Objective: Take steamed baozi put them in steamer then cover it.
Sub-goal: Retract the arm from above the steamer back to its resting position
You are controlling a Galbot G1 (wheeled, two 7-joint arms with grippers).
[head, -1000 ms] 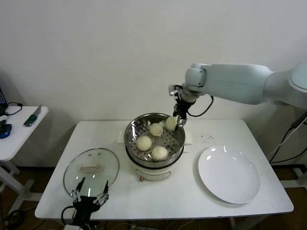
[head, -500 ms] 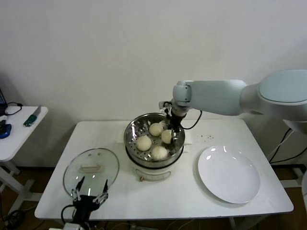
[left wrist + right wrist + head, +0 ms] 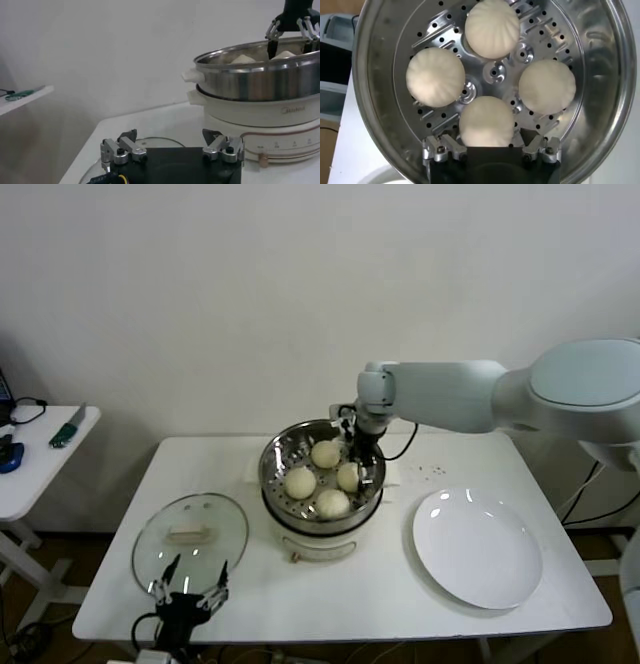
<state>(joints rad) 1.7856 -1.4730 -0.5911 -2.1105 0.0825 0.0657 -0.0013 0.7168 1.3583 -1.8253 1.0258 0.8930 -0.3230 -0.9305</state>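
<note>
The steamer [image 3: 272,462] stands mid-table, a steel basket on a white pot base. Several cream-white steamed baozi [image 3: 300,482] lie on its perforated floor [image 3: 494,72]. My right gripper [image 3: 357,460] reaches down inside the far right of the basket. It is open, its fingers [image 3: 442,148] standing apart on either side of one baozi [image 3: 486,121] that rests on the floor. The glass lid [image 3: 190,531] with a cream handle lies flat on the table, left of the steamer. My left gripper [image 3: 188,596] waits open at the table's front edge, just before the lid [image 3: 150,142].
A flat white plate [image 3: 478,547] lies right of the steamer. A small side table [image 3: 40,454] with tools stands off to the left. In the left wrist view the steamer [image 3: 250,75] and its white base [image 3: 260,112] rise beyond my left gripper [image 3: 170,150].
My right gripper came from the steamer's far rim down into the basket with a baozi, then opened and let it go on the floor. The left arm has not moved.
</note>
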